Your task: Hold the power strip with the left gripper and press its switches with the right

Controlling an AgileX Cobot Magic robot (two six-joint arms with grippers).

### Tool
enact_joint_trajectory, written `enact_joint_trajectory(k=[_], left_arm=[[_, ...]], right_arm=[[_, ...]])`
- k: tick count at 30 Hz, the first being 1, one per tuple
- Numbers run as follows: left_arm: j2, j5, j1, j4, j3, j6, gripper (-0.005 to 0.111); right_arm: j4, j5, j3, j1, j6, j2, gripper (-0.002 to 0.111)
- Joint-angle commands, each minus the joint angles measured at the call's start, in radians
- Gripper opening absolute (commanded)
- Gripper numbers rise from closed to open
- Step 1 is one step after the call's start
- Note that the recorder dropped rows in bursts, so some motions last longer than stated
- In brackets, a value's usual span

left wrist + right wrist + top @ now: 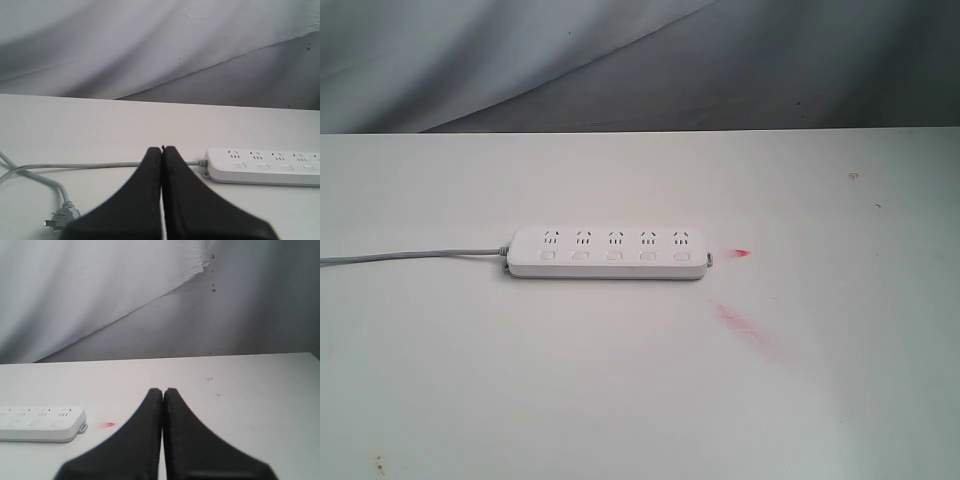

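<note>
The white power strip [608, 253] lies flat in the middle of the table, its long side across the exterior view. Its row of square switches [613, 257] runs along the near side under the sockets. A grey cord [410, 255] leaves its left end. No arm shows in the exterior view. My left gripper [162, 149] is shut and empty, short of the cord end of the power strip [265, 166]. My right gripper [163, 390] is shut and empty, well off the other end of the power strip [42, 424].
The cord's grey plug [61, 217] lies on the white table [640, 400] near my left gripper. Red smears [745, 322] mark the table right of the strip. A grey cloth backdrop [620, 60] hangs behind the table's far edge.
</note>
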Motion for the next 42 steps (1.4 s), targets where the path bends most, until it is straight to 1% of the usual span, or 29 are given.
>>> enact_joint_trajectory(k=[1, 3, 6, 7, 12, 16, 24, 42], left_arm=[[-0.004, -0.002, 0.002, 0.003, 0.005, -0.003, 0.000], [-0.004, -0.002, 0.002, 0.003, 0.005, -0.003, 0.000], [-0.004, -0.002, 0.002, 0.003, 0.005, -0.003, 0.000], [-0.004, -0.002, 0.002, 0.003, 0.005, -0.003, 0.000], [-0.004, -0.002, 0.002, 0.003, 0.005, -0.003, 0.000], [-0.004, -0.002, 0.002, 0.003, 0.005, -0.003, 0.000], [-0.004, -0.002, 0.002, 0.003, 0.005, -0.003, 0.000], [-0.004, -0.002, 0.002, 0.003, 0.005, -0.003, 0.000]], right_arm=[[0.003, -0.014, 0.003, -0.006, -0.013, -0.002, 0.000], [0.003, -0.014, 0.003, -0.003, -0.013, -0.002, 0.000], [0.003, -0.018, 0.003, 0.054, -0.013, -0.002, 0.000], [0.003, -0.018, 0.003, 0.056, -0.013, -0.002, 0.000], [0.003, -0.018, 0.003, 0.021, -0.013, -0.002, 0.000], [0.003, -0.018, 0.003, 0.015, -0.013, -0.002, 0.000], [0.003, -0.018, 0.003, -0.066, -0.013, -0.002, 0.000], [0.003, -0.018, 0.003, -0.066, -0.013, -0.002, 0.000]])
